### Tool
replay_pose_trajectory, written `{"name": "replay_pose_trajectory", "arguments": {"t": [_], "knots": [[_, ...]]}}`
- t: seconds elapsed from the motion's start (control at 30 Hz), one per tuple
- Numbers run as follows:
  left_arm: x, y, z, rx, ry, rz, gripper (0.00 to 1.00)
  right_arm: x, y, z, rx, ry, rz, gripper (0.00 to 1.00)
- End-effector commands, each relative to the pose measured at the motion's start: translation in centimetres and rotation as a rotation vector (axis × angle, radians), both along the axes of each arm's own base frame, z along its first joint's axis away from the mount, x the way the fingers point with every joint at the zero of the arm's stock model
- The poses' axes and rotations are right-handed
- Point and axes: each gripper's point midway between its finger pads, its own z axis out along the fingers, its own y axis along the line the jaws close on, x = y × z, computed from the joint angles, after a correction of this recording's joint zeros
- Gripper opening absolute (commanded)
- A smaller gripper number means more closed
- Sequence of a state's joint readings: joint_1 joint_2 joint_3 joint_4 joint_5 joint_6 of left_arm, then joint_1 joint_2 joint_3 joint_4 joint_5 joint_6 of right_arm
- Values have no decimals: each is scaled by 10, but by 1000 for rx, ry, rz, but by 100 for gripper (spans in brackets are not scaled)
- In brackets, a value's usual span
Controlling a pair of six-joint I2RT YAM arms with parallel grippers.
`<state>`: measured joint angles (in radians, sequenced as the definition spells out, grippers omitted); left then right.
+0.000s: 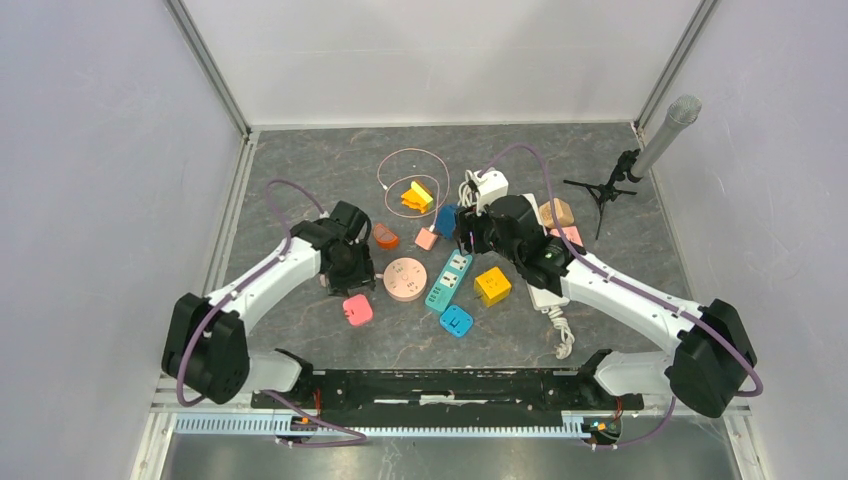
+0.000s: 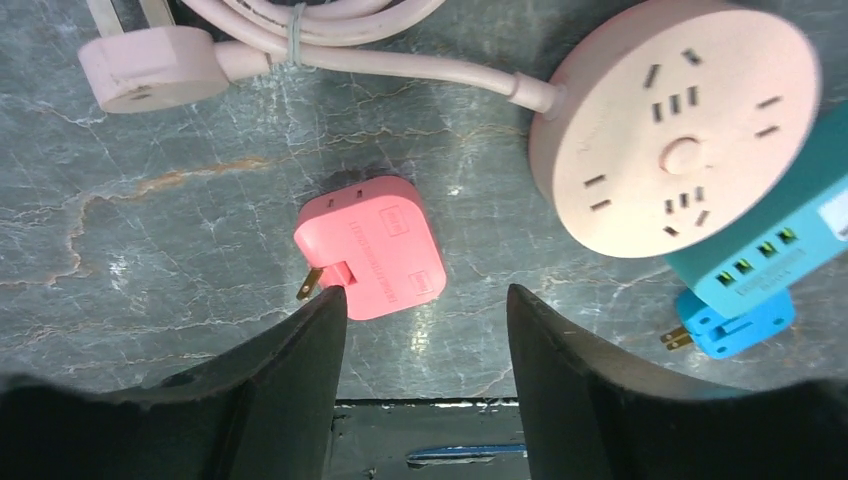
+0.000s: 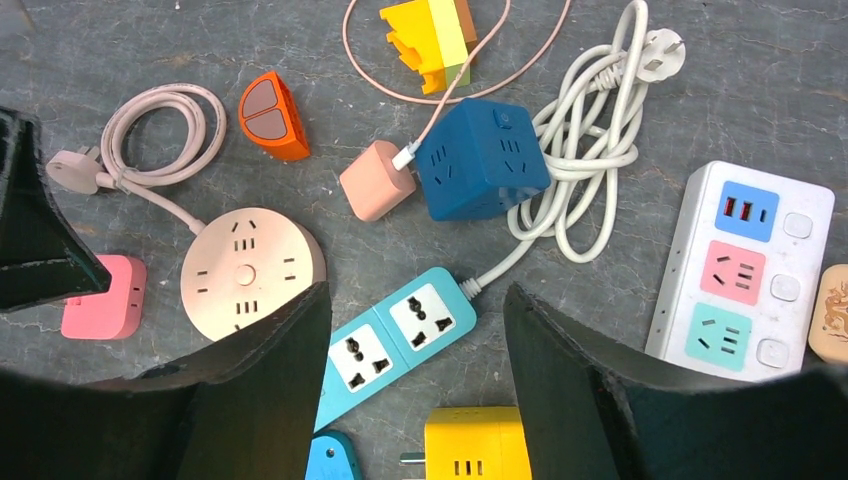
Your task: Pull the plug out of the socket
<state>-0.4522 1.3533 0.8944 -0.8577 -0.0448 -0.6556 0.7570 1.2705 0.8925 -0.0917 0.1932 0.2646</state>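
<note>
Just beyond the released, empty left end effector [image 2: 425,296], pink plug [image 2: 372,245] beside round socket [image 2: 680,130].

Matt plastic pink plug [image 2: 370,245] and round socket [image 2: 680,125]; smooth, stone-look grey table [image 2: 150,230].

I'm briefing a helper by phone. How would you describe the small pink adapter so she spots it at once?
On the table, find the pale round socket disc. Just left of it, toward the near edge, lies the pink adapter. It is square, flat, brighter pink than the disc, with one metal prong showing.
</note>
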Motion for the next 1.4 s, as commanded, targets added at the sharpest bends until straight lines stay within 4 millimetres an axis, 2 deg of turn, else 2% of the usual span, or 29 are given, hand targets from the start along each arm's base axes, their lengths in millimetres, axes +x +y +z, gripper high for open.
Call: {"name": "replay_pose_trajectory", "arguments": {"t": [0.0, 0.03, 0.13, 0.17, 0.3, 0.37, 0.47, 0.53, 0.7, 0.8, 0.83, 1.0, 1.13, 1.23, 1.37], "knots": [[27, -16, 46, -92, -179, -45, 70, 1, -5, 15, 21, -34, -12, 69], [31, -18, 57, -106, -217, -47, 74, 0, -8, 15, 11, -37, -15, 69], [45, -24, 99, -165, -363, -68, 95, -1, -24, 18, -34, -60, -49, 71], [50, -25, 113, -183, -419, -67, 99, -1, -31, 21, -56, -72, -70, 72], [61, -19, 177, -211, -640, -57, 100, -6, -66, 42, -138, -139, -155, 75], [62, -12, 205, -206, -717, -48, 100, -9, -87, 60, -167, -185, -212, 77], [58, 0, 239, -188, -817, -49, 100, -20, -117, 91, -186, -248, -287, 79], [52, 14, 255, -151, -871, -26, 100, -29, -132, 113, -175, -283, -318, 81], [32, 54, 284, -65, -1008, 75, 100, -58, -173, 173, -91, -383, -408, 86], [14, 77, 298, -39, -1101, 134, 100, -78, -206, 200, -45, -443, -490, 98], [8, 85, 302, -30, -1128, 153, 100, -86, -217, 208, -35, -463, -516, 98], [-19, 113, 314, 10, -1212, 211, 100, -119, -269, 238, 4, -523, -647, 98], [-34, 126, 321, 23, -1256, 236, 100, -149, -310, 264, 106, -581, -774, 98], [-37, 128, 323, 16, -1267, 241, 100, -162, -325, 277, 184, -618, -810, 98], [-36, 128, 323, 23, -1263, 244, 100, -167, -333, 278, 210, -628, -840, 98]]}}
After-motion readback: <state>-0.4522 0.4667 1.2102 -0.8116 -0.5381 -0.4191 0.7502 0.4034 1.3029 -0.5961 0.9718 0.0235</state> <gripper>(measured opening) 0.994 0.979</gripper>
